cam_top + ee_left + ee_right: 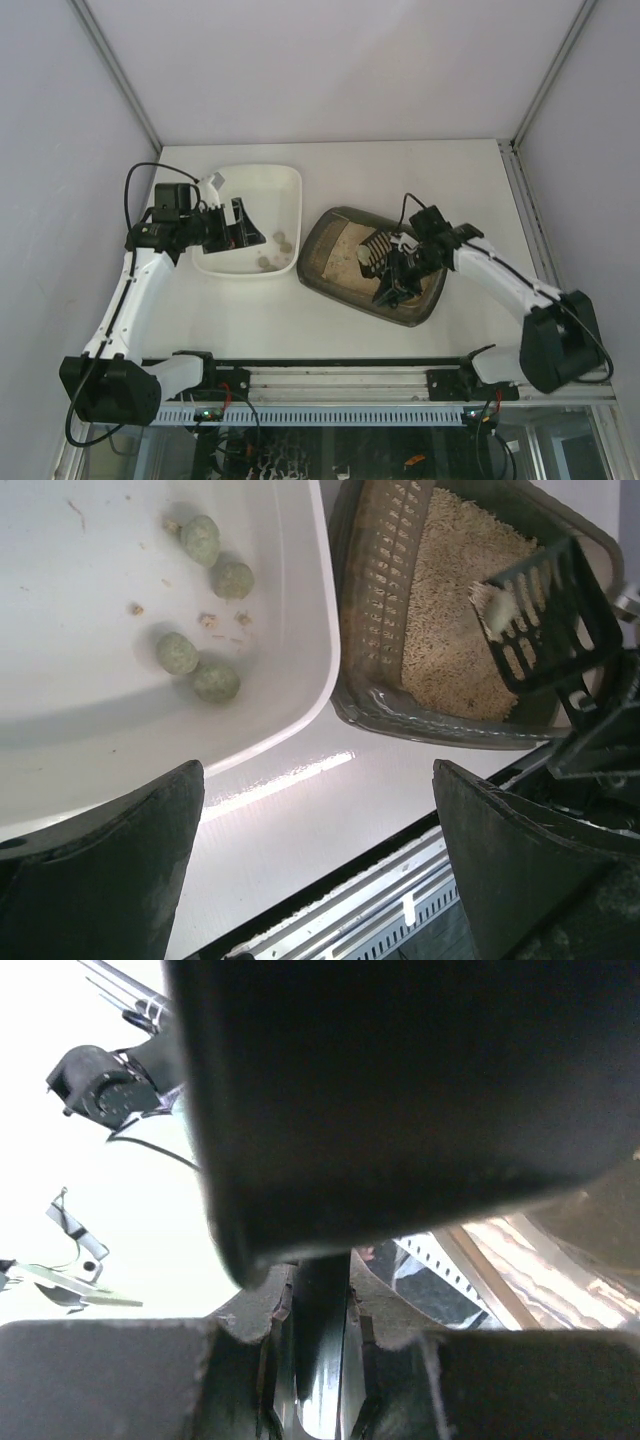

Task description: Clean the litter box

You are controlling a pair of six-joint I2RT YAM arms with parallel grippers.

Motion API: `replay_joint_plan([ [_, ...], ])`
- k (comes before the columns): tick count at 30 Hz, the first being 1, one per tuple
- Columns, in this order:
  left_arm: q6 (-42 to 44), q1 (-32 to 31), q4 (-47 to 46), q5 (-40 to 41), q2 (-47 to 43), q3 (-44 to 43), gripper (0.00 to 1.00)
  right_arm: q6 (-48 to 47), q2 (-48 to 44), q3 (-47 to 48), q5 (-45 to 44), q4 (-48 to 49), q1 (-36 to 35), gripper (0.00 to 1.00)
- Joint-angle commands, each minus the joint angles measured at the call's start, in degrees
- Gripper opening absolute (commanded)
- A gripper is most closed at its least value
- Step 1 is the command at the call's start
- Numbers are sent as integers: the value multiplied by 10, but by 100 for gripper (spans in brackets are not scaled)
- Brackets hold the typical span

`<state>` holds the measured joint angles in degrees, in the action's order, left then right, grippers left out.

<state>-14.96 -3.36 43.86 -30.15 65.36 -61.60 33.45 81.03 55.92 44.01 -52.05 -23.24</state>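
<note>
Above the dark brown-grey plastic litter box [335,262], a black slotted scoop [375,250] is clamped by the right gripper [398,278], with the white plastic tray [270,195] set to its left.

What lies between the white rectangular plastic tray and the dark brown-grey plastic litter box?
Only a narrow strip of bare white table separates the white tray and the dark brown-grey litter box, seen in the left wrist and top external views.

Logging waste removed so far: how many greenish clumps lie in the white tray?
4, all in the white tray: an upper pair of clumps and a lower pair in the left wrist view. None appears hidden there.
</note>
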Motion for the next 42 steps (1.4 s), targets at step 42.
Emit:
replay_joint_plan([
  [42,9,4,-45,84,-28,53,100,152,-525,-498,-146,760,-2,0],
])
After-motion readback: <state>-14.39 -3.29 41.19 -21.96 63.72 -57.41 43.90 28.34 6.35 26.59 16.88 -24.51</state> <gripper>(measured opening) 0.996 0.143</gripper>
